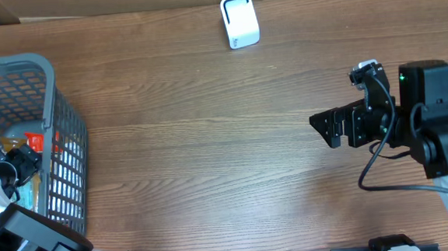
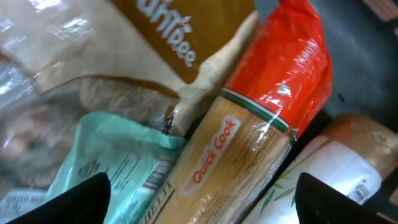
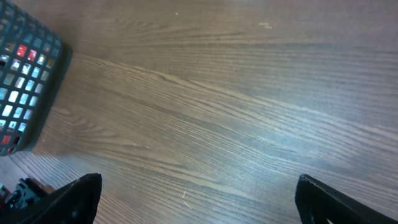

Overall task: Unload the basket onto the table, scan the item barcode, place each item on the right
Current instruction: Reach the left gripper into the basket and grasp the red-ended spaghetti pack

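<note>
So the left gripper (image 2: 205, 196) was down inside the basket (image 1: 50, 82) at the far left of the overhead frame. Its jaws were spread wide and weren't gripping anything. In its wrist view the two fingertips sat in the bottom corners. Between them lay a pasta pack (image 2: 230, 155) with a red top and "Quick Cook" on it, running diagonally from lower left to upper right. A brown bag (image 2: 155, 43) lay across the upper left, touching the pasta pack. A mint packet (image 2: 106, 162) with a barcode showing sat at lower left, just beside it, and a white bottle (image 2: 336, 168) with a brown cap was at lower right. Couldn't tell if the fingers touched any of them.

The scanner (image 1: 239, 21), a small white box, stood at top centre of the table (image 1: 209, 142), well apart from the basket. The right gripper (image 1: 327, 128) hovered at the right side over bare wood, also wide open and empty, pointing toward the basket.
</note>
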